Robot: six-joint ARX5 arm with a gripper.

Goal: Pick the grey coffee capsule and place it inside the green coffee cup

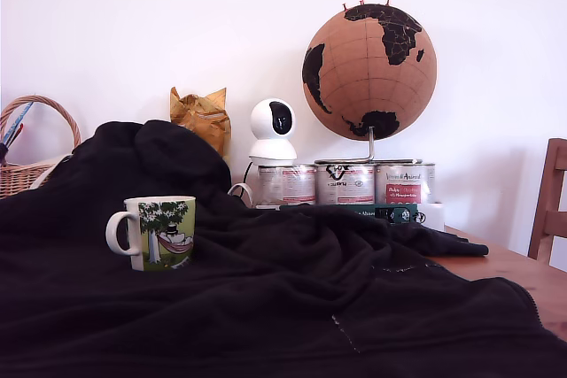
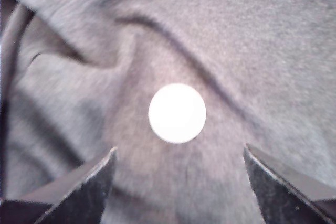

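Wrist view: claw (image 2: 178, 169) spread wide over the capsule (image 2: 177, 113)
Capsule lies on the dark blanket (image 2: 262, 40), between the fingertips (image 2: 89, 187), untouched; mug (image 1: 159, 232) stands upright on that blanket.

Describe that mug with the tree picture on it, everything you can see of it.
The green coffee cup is a glossy white ceramic-looking mug with a looped white handle on the exterior view's left. Its side carries a print of a green leafy tree and a cartoon figure lying in a pink hammock. It stands upright on the dark blanket, touching nothing else. Its inside cannot be seen from this angle.
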